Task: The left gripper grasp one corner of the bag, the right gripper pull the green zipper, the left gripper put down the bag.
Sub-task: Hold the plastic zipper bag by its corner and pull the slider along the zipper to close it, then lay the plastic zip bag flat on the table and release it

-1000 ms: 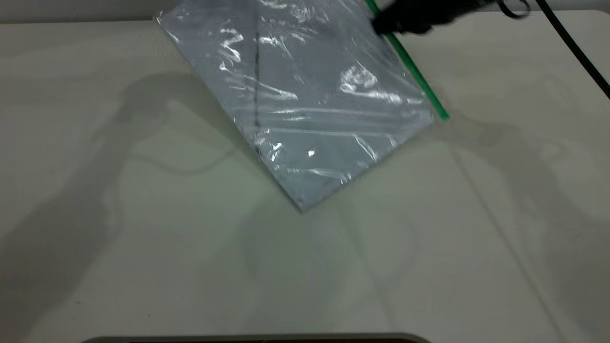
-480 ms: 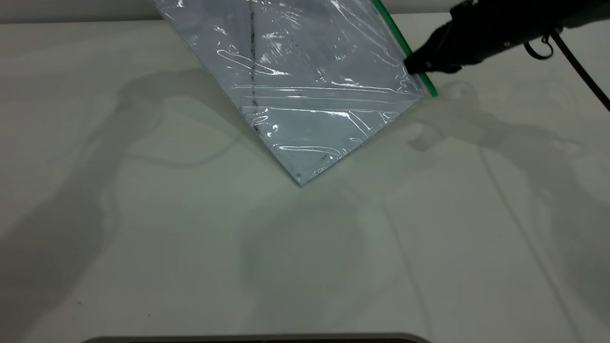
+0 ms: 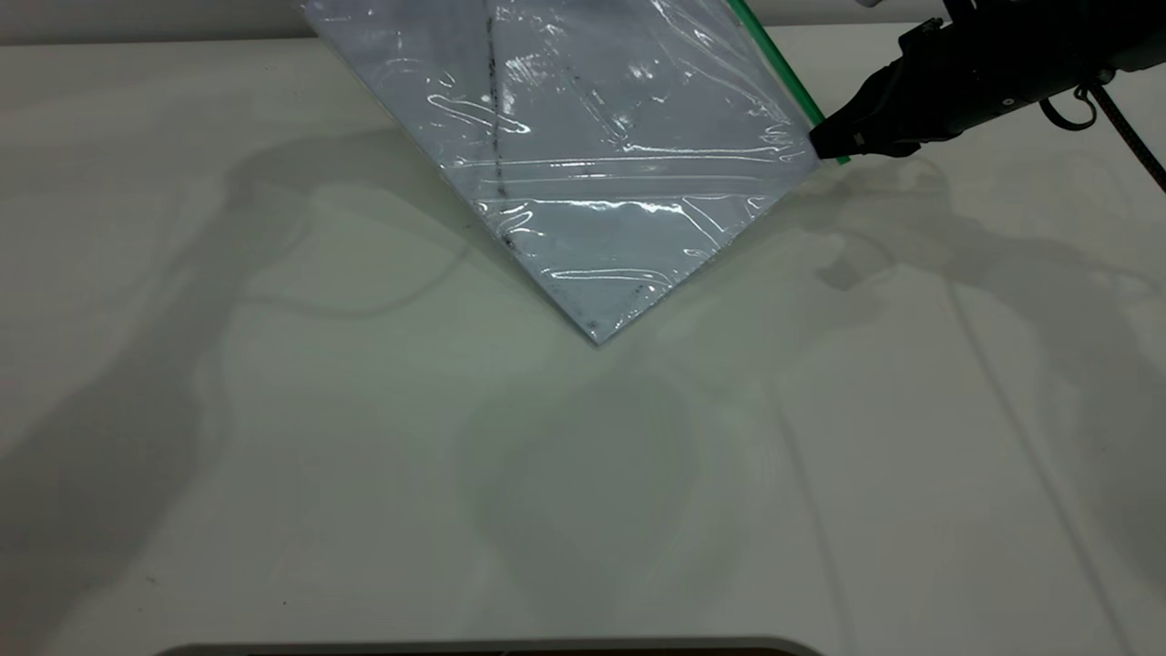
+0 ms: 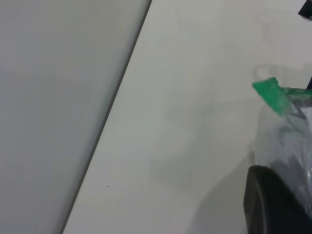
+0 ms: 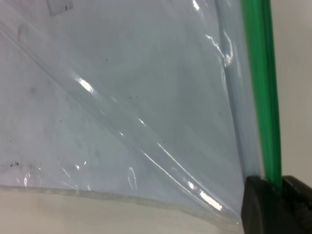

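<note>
The right gripper (image 3: 820,146) pinches the green zipper (image 3: 779,64) at the bag (image 3: 592,164)'s end corner, the bag held taut; the left gripper (image 4: 273,204)'s grip cannot be told.

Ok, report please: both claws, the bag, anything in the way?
Right claw shut on green zipper, at its lower end. Left claw holds bag corner. Bag lifted, tilted, low corner near table. Nothing blocking.

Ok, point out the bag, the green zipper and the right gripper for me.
bag (image 3: 583,155), exterior view, on the clear plastic face.
green zipper (image 5: 263,97), right wrist view, midway along the green strip.
right gripper (image 3: 824,146), exterior view, at the fingertips closed on the zipper's end.
</note>
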Controlling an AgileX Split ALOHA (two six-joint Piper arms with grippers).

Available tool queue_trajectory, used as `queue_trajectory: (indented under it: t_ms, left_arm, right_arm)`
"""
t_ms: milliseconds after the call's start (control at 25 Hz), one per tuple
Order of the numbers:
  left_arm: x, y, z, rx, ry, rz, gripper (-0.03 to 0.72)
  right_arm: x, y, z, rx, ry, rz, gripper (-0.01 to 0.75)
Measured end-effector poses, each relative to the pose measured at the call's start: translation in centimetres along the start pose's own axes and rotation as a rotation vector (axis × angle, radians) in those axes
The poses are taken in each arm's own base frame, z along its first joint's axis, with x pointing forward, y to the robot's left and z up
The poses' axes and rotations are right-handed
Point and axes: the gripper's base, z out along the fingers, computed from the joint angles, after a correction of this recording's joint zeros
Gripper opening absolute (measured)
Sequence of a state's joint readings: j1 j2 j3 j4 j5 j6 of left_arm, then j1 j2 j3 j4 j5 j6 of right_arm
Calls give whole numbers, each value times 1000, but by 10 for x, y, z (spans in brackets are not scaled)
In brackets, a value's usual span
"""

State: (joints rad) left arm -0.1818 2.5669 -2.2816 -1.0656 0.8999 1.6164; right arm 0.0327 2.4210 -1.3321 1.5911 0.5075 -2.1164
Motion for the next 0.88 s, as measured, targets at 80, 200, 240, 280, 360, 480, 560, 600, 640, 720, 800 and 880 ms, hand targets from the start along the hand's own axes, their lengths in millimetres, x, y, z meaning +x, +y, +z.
queue_trajectory:
  t_ms: [80,200,240,280,360,480,560,600,640,720,800,880]
  left_arm:
    - [0,0,0,0,0,0,51]
    - [0,0,0,5,1,0,51]
    - [0,-1,0,6,1,0,51]
    - [0,-1,0,7,1,-1,51]
    - [1,-1,0,12,8,-20,51]
    - [9,-2,1,33,41,-77,51]
    - [20,-3,5,55,73,-123,51]
    - [27,-4,8,67,85,-149,51]
    - [33,-5,12,77,95,-169,51]
    - [43,-10,22,99,113,-205,51]
    - [48,-16,34,124,135,-238,51]
    - [54,-24,47,151,161,-287,51]
  right_arm:
    - [2,-1,0,-6,-1,3,33]
    - [1,0,0,-19,-14,13,36]
    - [1,0,0,-23,-22,23,39]
    - [1,0,0,-22,-29,36,44]
    - [-1,-2,-1,-20,-51,70,69]
    - [-7,-4,-7,-3,-75,88,178]
    - [-17,-5,-16,14,-96,78,296]
    - [-23,-5,-20,25,-106,71,367]
    - [-29,-6,-26,38,-119,61,434]
    - [-45,-7,-41,60,-151,36,536]
    - [-62,-5,-58,74,-185,33,596]
    - [-80,-2,-78,81,-215,32,605]
